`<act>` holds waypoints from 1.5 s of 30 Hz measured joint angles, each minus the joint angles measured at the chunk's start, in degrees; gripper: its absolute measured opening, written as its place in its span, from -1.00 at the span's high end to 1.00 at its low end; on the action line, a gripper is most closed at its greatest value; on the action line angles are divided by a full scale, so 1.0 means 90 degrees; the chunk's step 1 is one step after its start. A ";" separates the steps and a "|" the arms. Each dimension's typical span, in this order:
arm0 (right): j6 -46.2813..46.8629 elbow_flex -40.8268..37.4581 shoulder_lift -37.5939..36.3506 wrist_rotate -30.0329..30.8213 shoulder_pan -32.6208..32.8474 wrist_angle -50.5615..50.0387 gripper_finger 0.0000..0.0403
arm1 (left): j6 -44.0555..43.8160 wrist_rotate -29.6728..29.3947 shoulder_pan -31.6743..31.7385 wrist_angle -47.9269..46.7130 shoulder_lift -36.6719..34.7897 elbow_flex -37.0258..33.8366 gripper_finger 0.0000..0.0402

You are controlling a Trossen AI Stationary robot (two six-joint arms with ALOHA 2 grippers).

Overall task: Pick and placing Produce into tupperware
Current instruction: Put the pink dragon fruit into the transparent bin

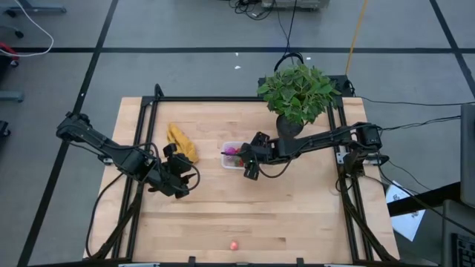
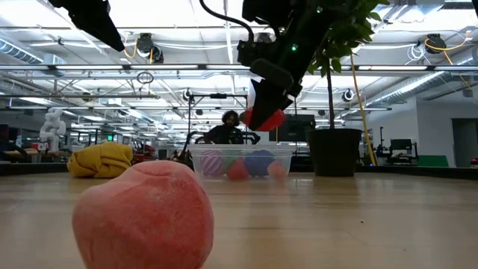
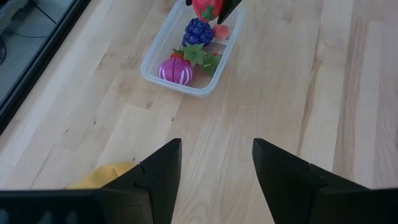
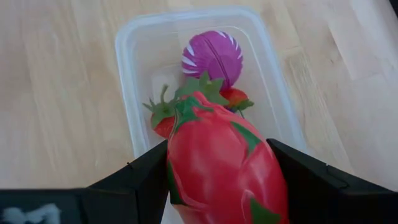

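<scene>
The clear tupperware (image 1: 225,163) stands mid-table and holds several produce pieces: a purple striped one (image 4: 211,56), a dark berry (image 3: 198,30) and strawberries (image 4: 163,121). My right gripper (image 4: 221,168) hangs just above the box, shut on a red fruit with green leaves (image 4: 217,162). My left gripper (image 3: 216,168) hovers open over bare wood, left of the box. A pink fruit (image 1: 234,244) lies alone by the table's near edge, looming large in the low view (image 2: 142,217). My right gripper pinches the red fruit by its two opposite sides (image 4: 177,168) between its two fingers. The fingers slant down from the table's right side. The fruit is lifted clear above the tupperware (image 2: 263,118), its leafy end pointing down toward the box.
A yellow cloth (image 1: 182,142) lies left of the box. A potted green plant (image 1: 297,93) stands at the far right, close behind my right arm. Black rails (image 1: 145,148) run along the table's left and right sides. Bare wood spreads between the box and the near edge.
</scene>
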 joint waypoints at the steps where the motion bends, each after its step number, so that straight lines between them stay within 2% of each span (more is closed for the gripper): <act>1: 0.0000 -0.0032 0.0000 0.0000 -0.0002 0.0027 -0.18 | 0.0011 0.0000 0.0000 0.0000 0.0001 0.0000 -0.01; 11: 0.0287 -0.0410 0.0000 -0.0005 -0.0003 0.0039 -0.18 | 0.0013 0.0000 0.0000 0.0000 0.0000 0.0000 -0.01; 17: 0.0115 -0.0652 0.0000 -0.0007 -0.0003 0.0429 -0.18 | -0.0014 0.0000 0.0000 0.0001 0.0001 0.0000 -0.01; 28: 0.0090 -0.0673 0.0000 -0.0007 -0.0003 0.0889 -0.18 | -0.0020 0.0000 0.0000 0.0001 -0.0001 0.0000 -0.01; 45: 0.0090 -0.0673 0.0000 -0.0007 0.0002 0.0887 -0.18 | -0.0033 0.0000 0.0000 0.0000 0.0000 -0.0002 -0.01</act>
